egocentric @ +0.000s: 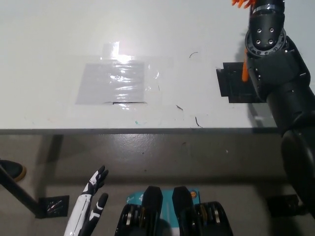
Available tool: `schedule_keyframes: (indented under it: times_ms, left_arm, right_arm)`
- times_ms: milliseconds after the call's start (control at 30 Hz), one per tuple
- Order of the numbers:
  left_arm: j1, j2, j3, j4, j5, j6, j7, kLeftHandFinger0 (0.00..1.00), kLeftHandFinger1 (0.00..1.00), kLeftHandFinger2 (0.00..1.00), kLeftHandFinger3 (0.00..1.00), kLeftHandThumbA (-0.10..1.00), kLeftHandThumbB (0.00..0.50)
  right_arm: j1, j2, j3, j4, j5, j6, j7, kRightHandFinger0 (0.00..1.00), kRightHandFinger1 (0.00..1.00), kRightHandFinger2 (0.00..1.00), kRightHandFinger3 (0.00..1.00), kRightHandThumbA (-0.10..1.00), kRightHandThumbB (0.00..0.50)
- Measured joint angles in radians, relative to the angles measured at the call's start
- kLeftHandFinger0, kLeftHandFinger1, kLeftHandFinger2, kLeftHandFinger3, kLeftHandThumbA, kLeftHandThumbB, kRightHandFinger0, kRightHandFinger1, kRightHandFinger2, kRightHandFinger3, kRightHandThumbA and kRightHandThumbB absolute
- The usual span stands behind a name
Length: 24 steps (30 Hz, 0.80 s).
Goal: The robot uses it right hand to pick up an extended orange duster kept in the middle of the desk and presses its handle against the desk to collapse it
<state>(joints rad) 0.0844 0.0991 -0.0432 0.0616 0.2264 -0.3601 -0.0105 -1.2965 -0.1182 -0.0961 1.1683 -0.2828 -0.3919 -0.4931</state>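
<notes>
Right hand [266, 7] at upper right, grip unclear; orange duster [245, 69] could slip off the black patch [231, 83] if tilted.

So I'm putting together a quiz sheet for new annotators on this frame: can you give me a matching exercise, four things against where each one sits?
Things:
1. clear plastic sheet
2. black tape patch
3. left hand
4. orange duster

Places:
A. below the desk's near edge, lower left of the picture
B. taped flat on the desk, left of centre
C. beside the black right arm, showing as an orange strip and tips at the top edge
D. on the desk's right side, partly hidden by the right arm

Pairs: 1-B, 2-D, 3-A, 4-C
</notes>
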Motion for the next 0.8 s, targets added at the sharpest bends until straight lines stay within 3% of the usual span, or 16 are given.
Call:
schedule_keyframes:
  times_ms: [367,400,433,500,633,800]
  left_arm:
    - [-0.027,0.0,0.0,0.0,0.002,-0.001,0.0,1.0,1.0,1.0,1.0,1.0,0.0]
    - [-0.028,0.0,0.0,0.0,0.002,-0.001,0.0,1.0,1.0,1.0,1.0,0.99,0.0]
    - [-0.029,0.0,0.0,0.0,0.002,-0.001,0.0,1.0,1.0,1.0,1.0,1.0,0.0]
    - [-0.032,0.0,0.0,0.0,0.002,-0.001,0.0,1.0,1.0,1.0,1.0,1.0,0.0]
    - [-0.033,0.0,0.0,0.0,0.002,-0.001,0.0,1.0,1.0,1.0,1.0,1.0,0.0]
    - [-0.033,0.0,0.0,0.0,0.001,-0.001,0.0,1.0,1.0,1.0,1.0,1.0,0.0]
  right_arm:
    - [-0.003,-0.001,-0.008,-0.01,0.058,-0.018,-0.057,0.0,0.02,0.47,0.67,-0.1,0.092]
    - [-0.003,-0.001,-0.014,-0.015,0.068,-0.019,-0.057,0.0,0.04,0.46,0.6,-0.1,0.081]
    - [-0.003,-0.001,-0.017,-0.019,0.079,-0.019,-0.057,0.0,0.06,0.5,0.66,-0.1,0.085]
    - [-0.001,0.0,-0.021,-0.023,0.089,-0.021,-0.057,0.0,0.08,0.52,0.68,-0.1,0.068]
    - [0.022,0.001,-0.014,-0.046,0.101,-0.023,-0.065,0.0,0.07,0.52,0.67,-0.1,0.116]
    - [0.064,0.004,0.023,-0.045,0.101,-0.024,-0.104,0.0,0.05,0.48,0.58,-0.1,0.119]
